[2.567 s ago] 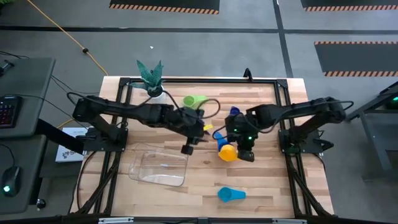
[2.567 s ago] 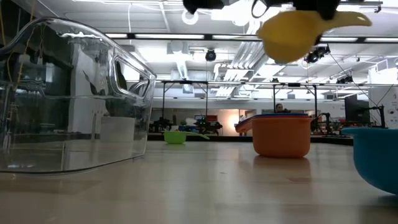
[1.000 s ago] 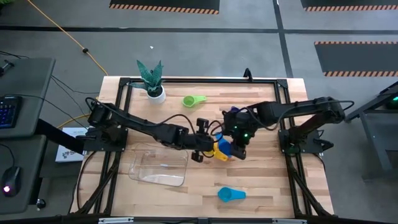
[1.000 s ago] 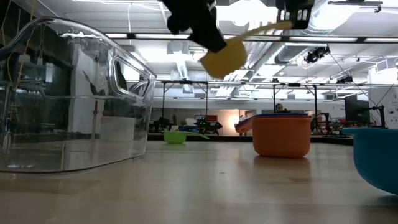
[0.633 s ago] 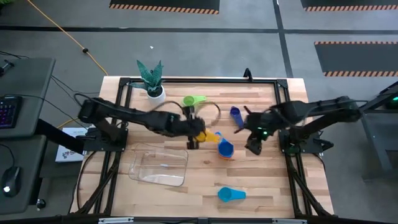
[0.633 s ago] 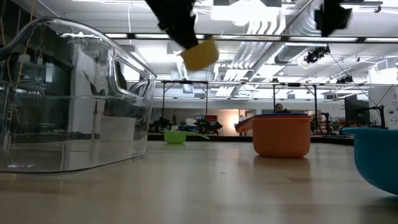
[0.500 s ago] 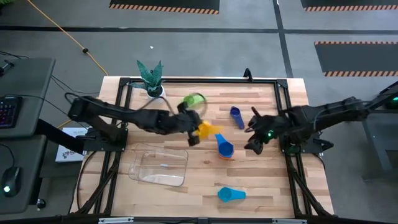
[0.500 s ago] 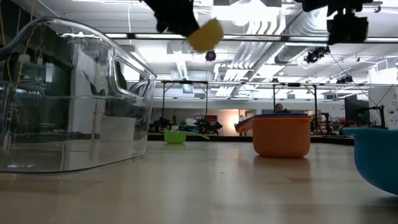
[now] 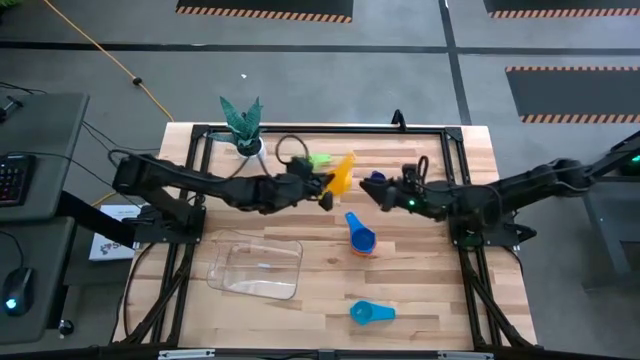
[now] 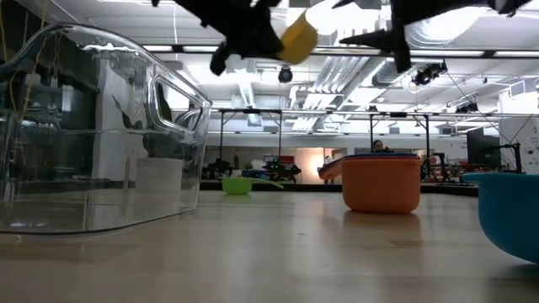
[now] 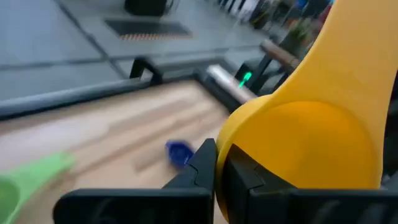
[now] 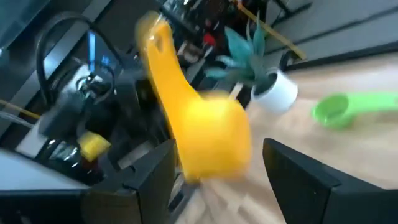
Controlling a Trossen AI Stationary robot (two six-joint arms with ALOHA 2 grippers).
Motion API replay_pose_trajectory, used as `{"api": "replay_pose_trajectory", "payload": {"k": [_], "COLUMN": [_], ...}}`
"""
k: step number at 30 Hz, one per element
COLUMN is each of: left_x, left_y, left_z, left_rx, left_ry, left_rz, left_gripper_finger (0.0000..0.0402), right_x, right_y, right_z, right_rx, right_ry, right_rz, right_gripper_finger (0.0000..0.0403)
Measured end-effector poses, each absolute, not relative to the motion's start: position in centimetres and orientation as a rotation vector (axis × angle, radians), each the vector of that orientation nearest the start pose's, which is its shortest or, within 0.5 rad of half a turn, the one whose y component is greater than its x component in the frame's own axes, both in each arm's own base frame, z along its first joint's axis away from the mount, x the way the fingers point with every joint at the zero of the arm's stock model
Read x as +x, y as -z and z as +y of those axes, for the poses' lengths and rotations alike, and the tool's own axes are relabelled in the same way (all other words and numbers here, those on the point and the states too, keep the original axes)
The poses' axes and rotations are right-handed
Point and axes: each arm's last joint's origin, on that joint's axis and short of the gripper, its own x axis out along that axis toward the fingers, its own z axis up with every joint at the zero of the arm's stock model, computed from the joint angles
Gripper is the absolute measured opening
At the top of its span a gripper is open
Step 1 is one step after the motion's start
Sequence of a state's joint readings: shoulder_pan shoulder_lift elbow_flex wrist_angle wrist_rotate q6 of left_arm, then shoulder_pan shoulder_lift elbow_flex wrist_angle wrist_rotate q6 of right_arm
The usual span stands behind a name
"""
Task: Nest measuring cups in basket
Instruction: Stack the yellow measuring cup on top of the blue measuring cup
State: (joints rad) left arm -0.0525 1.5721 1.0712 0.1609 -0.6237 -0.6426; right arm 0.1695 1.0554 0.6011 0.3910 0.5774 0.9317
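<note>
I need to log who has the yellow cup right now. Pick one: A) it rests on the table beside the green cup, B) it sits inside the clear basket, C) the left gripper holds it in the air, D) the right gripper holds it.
C: the left gripper is shut on the yellow cup, held above the table, while the right gripper is open and empty close by, and the basket holds no cup.

6 measuring cups [image 9: 361,240]; 1 basket [image 9: 257,268]; 1 potted plant [image 9: 243,127]; 2 arms [image 9: 200,185].
</note>
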Motion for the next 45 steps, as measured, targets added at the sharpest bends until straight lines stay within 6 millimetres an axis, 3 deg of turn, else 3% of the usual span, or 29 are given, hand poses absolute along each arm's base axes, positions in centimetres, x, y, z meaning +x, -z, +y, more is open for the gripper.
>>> {"api": "replay_pose_trajectory", "payload": {"k": [5,12,17,23,26,30,36,41,45], "left_x": [37.6,38.2,38.1,38.1,38.1,38.0,36.1,33.2,31.5], "left_y": [-26.3,-26.0,-25.9,-26.0,-26.0,-26.3,-27.9,-30.8,-33.5], "left_z": [-0.4,-0.3,-0.1,0.0,0.0,0.3,1.7,1.9,0.8], "left_rx": [-0.513,-0.493,-0.484,-0.466,-0.431,-0.389,-0.31,-0.23,-0.185], "left_ry": [-0.614,-0.625,-0.655,-0.664,-0.653,-0.58,-0.484,-0.407,-0.195], "left_rz": [0.151,0.179,0.19,0.186,0.199,0.239,0.358,0.404,0.344], "left_gripper_finger": [0.0,0.0,0.0,0.0009,0.0023,0.0049,0.0114,0.0154,0.0159], "right_x": [25.2,26.7,26.9,26.9,26.9,26.0,21.7,19.0,20.0], "right_y": [-28.8,-29.9,-30.5,-30.6,-30.5,-30.8,-31.8,-30.8,-29.6], "right_z": [1.6,1.2,1.2,1.1,1.2,1.1,0.3,0.6,1.6], "right_rx": [0.766,0.709,0.694,0.688,0.68,0.639,0.607,0.703,0.834], "right_ry": [0.456,0.529,0.561,0.58,0.566,0.561,0.587,0.354,-0.014], "right_rz": [-0.109,0.012,0.028,0.02,0.04,0.08,0.211,0.526,0.708], "right_gripper_finger": [0.0232,0.0215,0.0148,0.0016,0.0014,0.0003,0.0002,0.0001,0.0001]}}
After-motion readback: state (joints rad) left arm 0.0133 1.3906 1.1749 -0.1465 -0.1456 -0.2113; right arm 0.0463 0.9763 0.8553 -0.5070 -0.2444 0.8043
